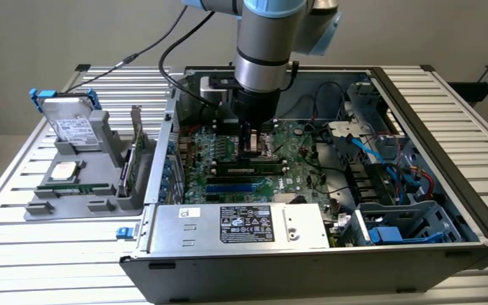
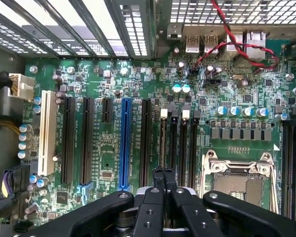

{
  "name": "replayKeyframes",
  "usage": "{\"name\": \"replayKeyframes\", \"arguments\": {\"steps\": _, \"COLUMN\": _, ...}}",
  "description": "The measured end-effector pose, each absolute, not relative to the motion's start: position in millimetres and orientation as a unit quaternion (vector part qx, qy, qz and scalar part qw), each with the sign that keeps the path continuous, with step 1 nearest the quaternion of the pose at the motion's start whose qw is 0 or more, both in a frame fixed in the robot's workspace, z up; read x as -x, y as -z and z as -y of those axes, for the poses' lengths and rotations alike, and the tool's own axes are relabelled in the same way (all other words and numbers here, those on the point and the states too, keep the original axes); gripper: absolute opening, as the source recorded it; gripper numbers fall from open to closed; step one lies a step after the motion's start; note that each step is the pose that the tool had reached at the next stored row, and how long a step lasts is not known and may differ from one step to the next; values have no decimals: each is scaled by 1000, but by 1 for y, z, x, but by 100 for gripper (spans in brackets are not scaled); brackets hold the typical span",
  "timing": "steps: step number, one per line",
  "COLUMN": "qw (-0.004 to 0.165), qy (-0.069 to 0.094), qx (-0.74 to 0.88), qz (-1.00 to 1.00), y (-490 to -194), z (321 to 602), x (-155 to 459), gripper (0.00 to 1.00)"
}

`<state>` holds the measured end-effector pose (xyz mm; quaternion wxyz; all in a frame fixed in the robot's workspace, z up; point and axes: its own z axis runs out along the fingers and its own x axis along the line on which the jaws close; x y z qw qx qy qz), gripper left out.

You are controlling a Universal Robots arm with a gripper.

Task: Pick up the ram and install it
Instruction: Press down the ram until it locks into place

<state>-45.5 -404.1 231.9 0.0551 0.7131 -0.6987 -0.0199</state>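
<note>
The black two-fingered pincer (image 1: 253, 147) hangs inside the open grey computer case (image 1: 447, 190) on the slatted metal bench (image 1: 49, 241), its fingers pressed together and holding nothing, low over the green motherboard (image 2: 108, 148). The long thin green ram stick (image 1: 246, 169) lies seated in a black memory slot, directly under the pincer's tips. In the wrist view the tips sit above the narrow black slots (image 2: 177, 143).

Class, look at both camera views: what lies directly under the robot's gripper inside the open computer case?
Under the shut gripper lies the green motherboard, with its long black slots. In the exterior view a ram sits in a slot just below it. The fingers cover the spot beneath their tips.
</note>
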Motion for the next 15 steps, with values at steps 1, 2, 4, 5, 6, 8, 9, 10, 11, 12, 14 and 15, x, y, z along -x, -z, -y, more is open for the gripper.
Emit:
{"name": "replayKeyframes", "arguments": {"steps": 1, "qw": 55, "qy": 20, "qx": -713, "qz": 699, "y": -232, "z": 404, "x": 45, "gripper": 10}}
{"name": "replayKeyframes", "arguments": {"steps": 2, "qw": 55, "qy": 20, "qx": -713, "qz": 699, "y": -232, "z": 404, "x": 45, "gripper": 10}}
{"name": "replayKeyframes", "arguments": {"steps": 4, "qw": 56, "qy": 19, "qx": -713, "qz": 699, "y": -229, "z": 403, "x": 46, "gripper": 10}}
{"name": "replayKeyframes", "arguments": {"steps": 5, "qw": 56, "qy": 19, "qx": -713, "qz": 699, "y": -227, "z": 403, "x": 46, "gripper": 10}}
{"name": "replayKeyframes", "arguments": {"steps": 6, "qw": 57, "qy": 18, "qx": -713, "qz": 699, "y": -226, "z": 403, "x": 46, "gripper": 10}}
{"name": "replayKeyframes", "arguments": {"steps": 8, "qw": 58, "qy": 18, "qx": -713, "qz": 699, "y": -224, "z": 402, "x": 46, "gripper": 10}}
{"name": "replayKeyframes", "arguments": {"steps": 9, "qw": 57, "qy": 18, "qx": -713, "qz": 699, "y": -224, "z": 402, "x": 46, "gripper": 10}}
{"name": "replayKeyframes", "arguments": {"steps": 10, "qw": 57, "qy": 18, "qx": -713, "qz": 699, "y": -223, "z": 402, "x": 46, "gripper": 10}}
{"name": "replayKeyframes", "arguments": {"steps": 11, "qw": 57, "qy": 18, "qx": -713, "qz": 699, "y": -223, "z": 402, "x": 46, "gripper": 10}}
{"name": "replayKeyframes", "arguments": {"steps": 12, "qw": 58, "qy": 17, "qx": -713, "qz": 699, "y": -222, "z": 402, "x": 46, "gripper": 10}}
{"name": "replayKeyframes", "arguments": {"steps": 14, "qw": 59, "qy": 16, "qx": -713, "qz": 699, "y": -221, "z": 401, "x": 46, "gripper": 10}}
{"name": "replayKeyframes", "arguments": {"steps": 15, "qw": 59, "qy": 16, "qx": -713, "qz": 699, "y": -221, "z": 401, "x": 46, "gripper": 10}}
